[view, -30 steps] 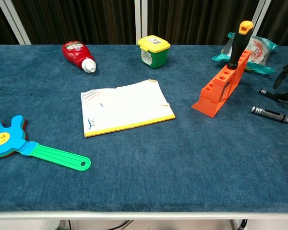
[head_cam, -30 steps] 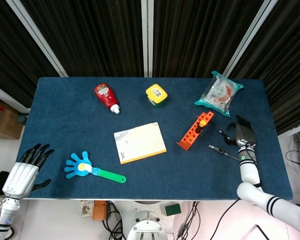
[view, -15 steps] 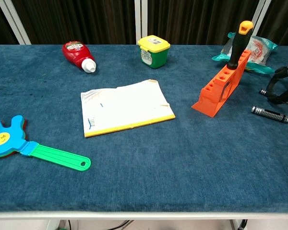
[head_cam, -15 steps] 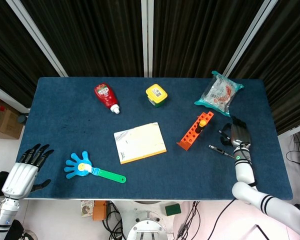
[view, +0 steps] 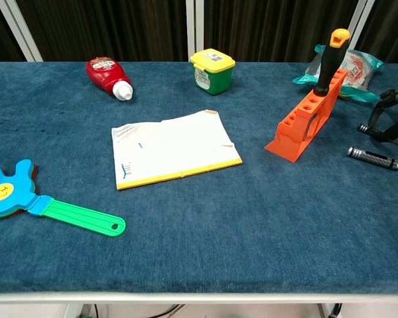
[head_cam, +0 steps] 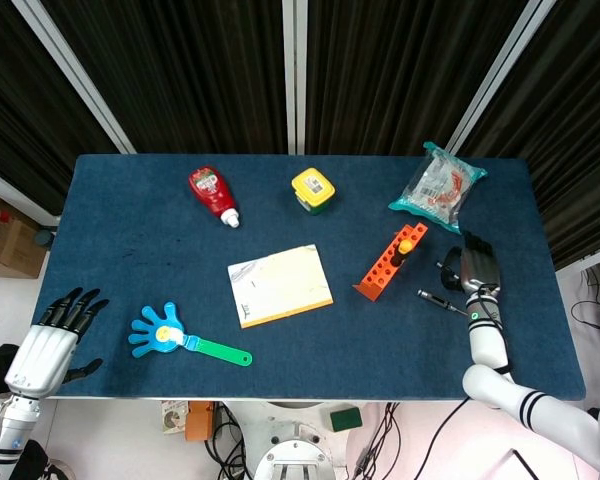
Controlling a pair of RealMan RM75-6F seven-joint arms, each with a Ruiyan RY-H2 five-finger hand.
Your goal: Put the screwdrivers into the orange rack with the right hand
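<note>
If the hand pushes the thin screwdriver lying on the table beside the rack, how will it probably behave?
The screwdriver looks like a slim round metal rod lying flat, so it will probably roll if pushed from the side. Its narrow, shiny handle may be slippery and hard to pinch. It looks stiff and probably light. The blue cloth of the table may slow the rolling somewhat.

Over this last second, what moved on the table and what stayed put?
The right hand slid inward toward the orange rack, settling over the far loose screwdriver; a grip can't be confirmed. The near loose screwdriver, the racked screwdriver and the left hand stayed put.
</note>
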